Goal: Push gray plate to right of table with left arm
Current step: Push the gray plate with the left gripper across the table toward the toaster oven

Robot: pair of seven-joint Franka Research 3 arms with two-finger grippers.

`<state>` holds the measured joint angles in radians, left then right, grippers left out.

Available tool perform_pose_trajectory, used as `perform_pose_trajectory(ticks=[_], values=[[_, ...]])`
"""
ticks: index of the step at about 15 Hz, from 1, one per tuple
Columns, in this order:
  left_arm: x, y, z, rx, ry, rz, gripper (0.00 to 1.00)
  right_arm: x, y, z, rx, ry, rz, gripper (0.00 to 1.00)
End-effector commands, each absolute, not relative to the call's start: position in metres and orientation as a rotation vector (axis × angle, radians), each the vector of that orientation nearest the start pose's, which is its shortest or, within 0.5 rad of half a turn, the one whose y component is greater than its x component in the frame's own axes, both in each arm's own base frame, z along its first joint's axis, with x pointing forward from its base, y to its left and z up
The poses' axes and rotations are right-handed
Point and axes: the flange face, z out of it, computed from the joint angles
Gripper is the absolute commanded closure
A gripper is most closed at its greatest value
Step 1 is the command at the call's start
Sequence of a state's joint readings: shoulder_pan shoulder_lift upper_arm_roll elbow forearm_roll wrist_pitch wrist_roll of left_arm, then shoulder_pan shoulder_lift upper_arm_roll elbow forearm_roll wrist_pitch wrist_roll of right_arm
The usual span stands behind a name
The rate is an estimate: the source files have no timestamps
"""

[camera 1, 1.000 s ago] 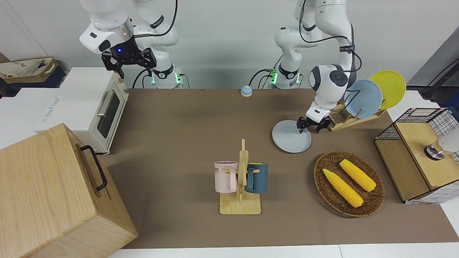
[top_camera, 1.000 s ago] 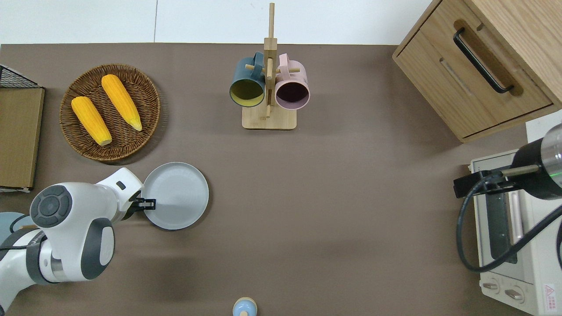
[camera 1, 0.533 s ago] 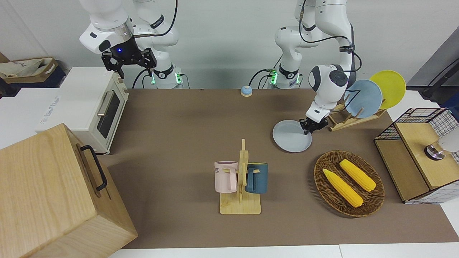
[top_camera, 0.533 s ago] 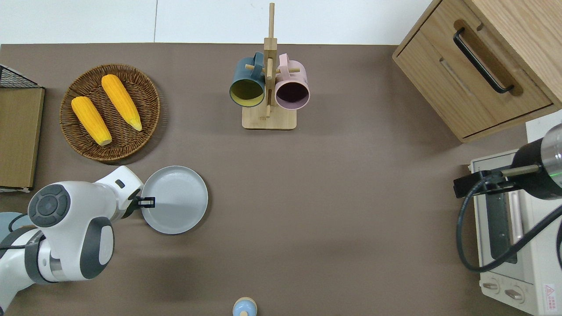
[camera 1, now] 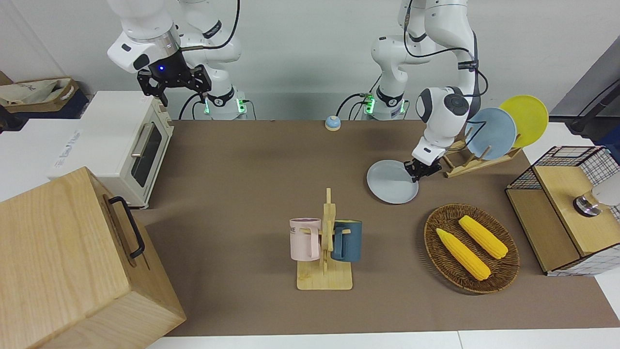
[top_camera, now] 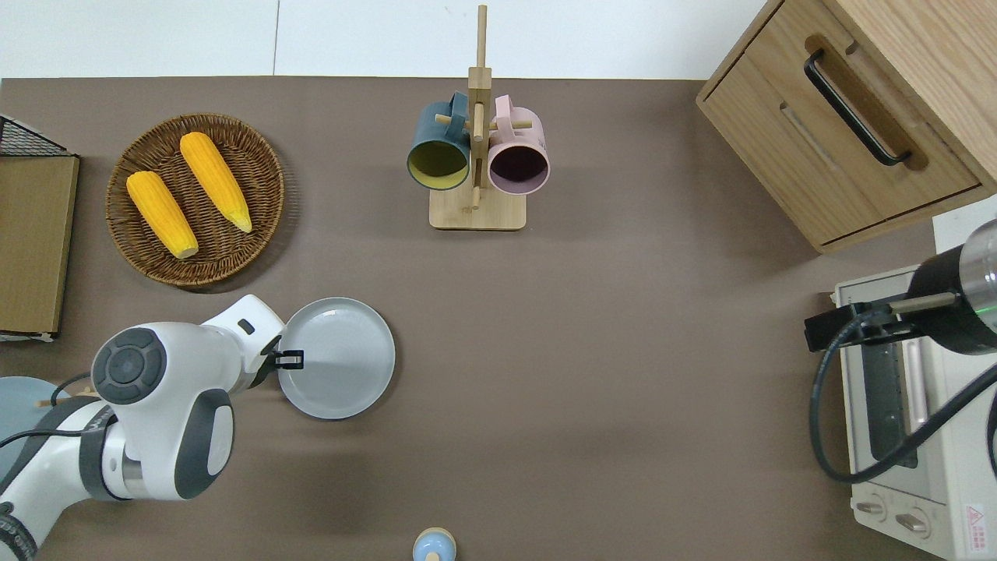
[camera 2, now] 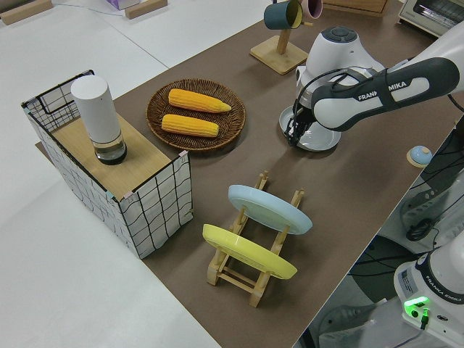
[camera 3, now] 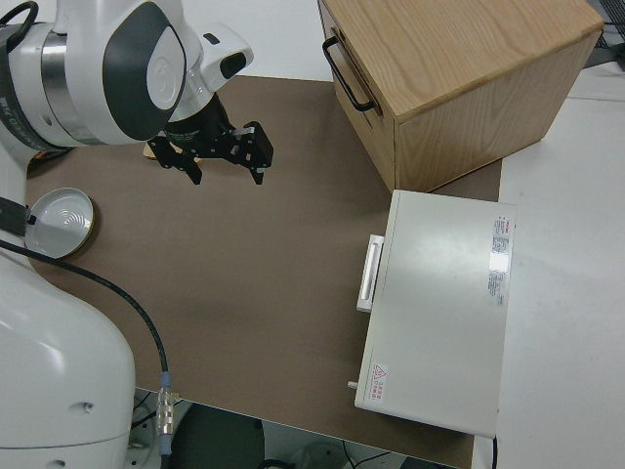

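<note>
On brown table, round pale gray plate, low rim.

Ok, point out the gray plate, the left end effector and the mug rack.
gray plate (top_camera: 343, 362), overhead view, bare middle.
left end effector (top_camera: 290, 359), overhead view, between fingertips at the plate's rim.
mug rack (top_camera: 477, 212), overhead view, wooden base.

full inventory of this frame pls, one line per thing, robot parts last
gray plate: 1, pale gray, flat on table
basket: 1, brown wicker, farther from the robots than the gray plate
corn: 2, yellow, in basket
mug stand: 1, wood, mid-table
mugs: 2, teal and pink, on stand
dish rack: 1, wood, holding blue and yellow plates
cabinet: 1, wood
toaster oven: 1, white
left claw: at gray plate's rim
right claw: parked, open
</note>
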<state>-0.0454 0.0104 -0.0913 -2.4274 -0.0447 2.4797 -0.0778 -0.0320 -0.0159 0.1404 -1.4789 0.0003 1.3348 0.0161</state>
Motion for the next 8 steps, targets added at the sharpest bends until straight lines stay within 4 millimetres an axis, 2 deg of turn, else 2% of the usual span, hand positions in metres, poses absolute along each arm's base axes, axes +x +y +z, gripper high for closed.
perform_pose_trajectory(ticks=[1,5,8], values=[[0.472,-0.113,0.297,-3.185,0.003,-0.021,1.0,0.518,0.057,0.66,-3.14,-0.121,0.208,0.017],[0.453,-0.175,0.297,-3.189,-0.053,-0.009,1.0,0.518,0.057,0.66,-3.139,-0.124,0.208,0.017],[0.437,-0.213,0.296,-3.192,-0.071,-0.002,1.0,0.518,0.057,0.66,-3.14,-0.121,0.208,0.017]])
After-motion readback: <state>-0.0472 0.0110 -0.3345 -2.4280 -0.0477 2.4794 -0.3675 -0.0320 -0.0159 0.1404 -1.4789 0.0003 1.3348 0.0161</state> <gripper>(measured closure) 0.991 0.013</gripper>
